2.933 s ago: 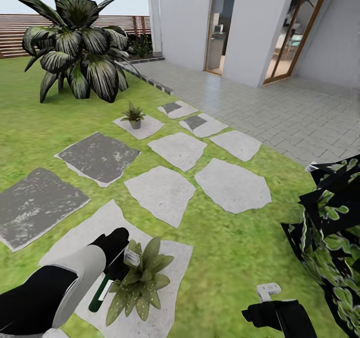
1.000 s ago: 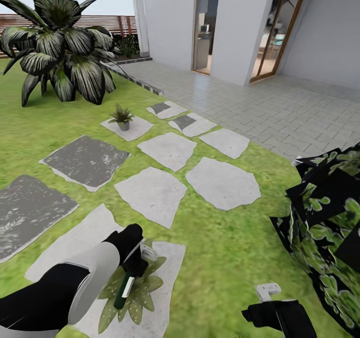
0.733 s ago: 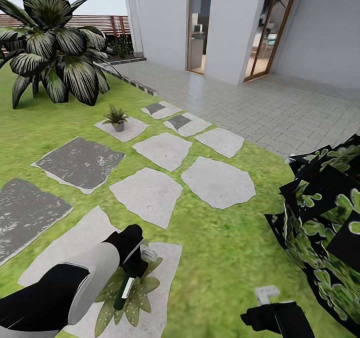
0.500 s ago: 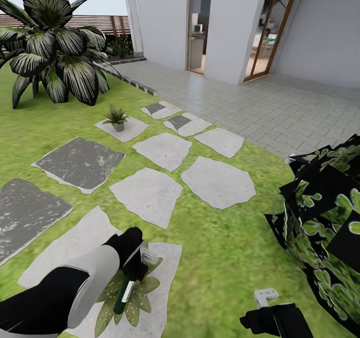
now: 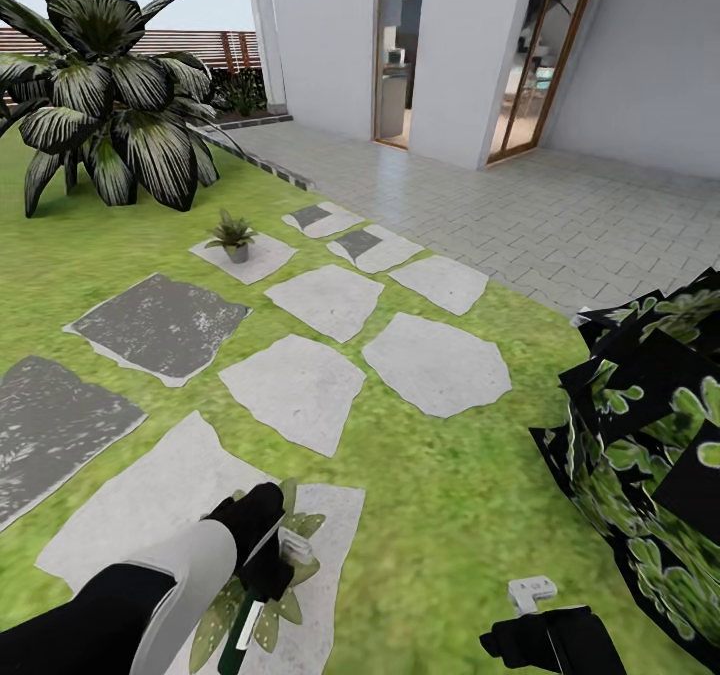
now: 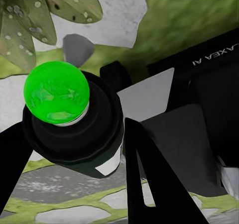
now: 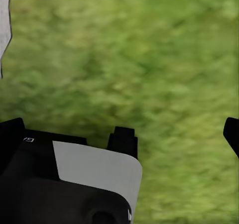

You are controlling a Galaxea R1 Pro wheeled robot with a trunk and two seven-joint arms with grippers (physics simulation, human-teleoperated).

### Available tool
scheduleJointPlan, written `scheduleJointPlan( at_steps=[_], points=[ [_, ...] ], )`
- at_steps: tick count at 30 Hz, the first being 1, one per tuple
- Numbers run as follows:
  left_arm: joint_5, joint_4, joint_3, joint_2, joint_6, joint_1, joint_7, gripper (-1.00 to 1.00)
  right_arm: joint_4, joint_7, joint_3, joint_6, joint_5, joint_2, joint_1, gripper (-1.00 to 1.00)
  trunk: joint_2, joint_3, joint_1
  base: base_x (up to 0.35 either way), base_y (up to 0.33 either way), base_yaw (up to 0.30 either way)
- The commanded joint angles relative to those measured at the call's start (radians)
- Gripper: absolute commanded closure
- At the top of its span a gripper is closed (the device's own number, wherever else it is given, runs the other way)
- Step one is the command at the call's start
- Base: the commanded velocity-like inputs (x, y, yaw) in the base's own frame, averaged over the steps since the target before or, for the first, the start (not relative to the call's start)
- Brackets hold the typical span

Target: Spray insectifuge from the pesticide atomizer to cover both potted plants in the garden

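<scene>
My left gripper (image 5: 266,567) is shut on the pesticide atomizer (image 5: 241,627), a slim dark-green bottle with a white label and a black top with a round green knob. It hangs tilted over the near potted plant (image 5: 303,526), whose speckled leaves spread on a white stepping stone (image 5: 150,500). In the left wrist view the atomizer (image 6: 74,129) sits between my black fingers (image 6: 147,179), with speckled leaves (image 6: 27,15) beyond it. The second potted plant (image 5: 233,233), in a small grey pot, stands far off on another stone. My right gripper (image 7: 177,137) is open over bare grass.
Grey and white stepping stones (image 5: 435,363) cross the lawn. A big striped-leaf palm (image 5: 110,85) stands at the far left before a wooden fence (image 5: 170,43). A dark leafy bush (image 5: 650,445) crowds my right side. The brick patio (image 5: 560,215) and house lie ahead.
My left gripper, with the atomizer in it, has dropped lower and nearer over the near plant. Earlier the whole view panned to the right; the right arm barely moved.
</scene>
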Motion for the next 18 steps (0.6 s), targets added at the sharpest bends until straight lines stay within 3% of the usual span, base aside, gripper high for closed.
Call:
scheduleJointPlan(
  at_steps=[1, 6, 13, 18],
  points=[
    [-0.005, -0.001, -0.008, 0.000, 0.003, 0.000, -0.010, 1.00, -0.001, 0.010, -0.003, 0.002, 0.010, 0.001, -0.001, -1.00, 0.000, -0.001, 0.000, 0.000, 0.000, 0.000],
    [-0.005, -0.003, -0.009, 0.000, 0.003, -0.004, -0.010, 1.00, -0.001, 0.010, -0.003, 0.002, 0.010, 0.001, -0.001, -1.00, 0.000, -0.001, 0.000, 0.000, 0.000, -0.010],
    [-0.005, -0.003, -0.009, 0.002, 0.004, -0.033, -0.010, 1.00, -0.001, 0.010, -0.003, 0.002, 0.010, 0.001, -0.001, -1.00, 0.000, -0.001, 0.000, 0.000, 0.000, -0.237],
    [-0.005, -0.003, -0.008, 0.003, 0.004, -0.050, -0.010, 1.00, -0.001, 0.010, -0.003, 0.002, 0.010, 0.001, -0.001, -1.00, 0.000, -0.001, 0.000, 0.000, 0.000, -0.065]
  ],
)
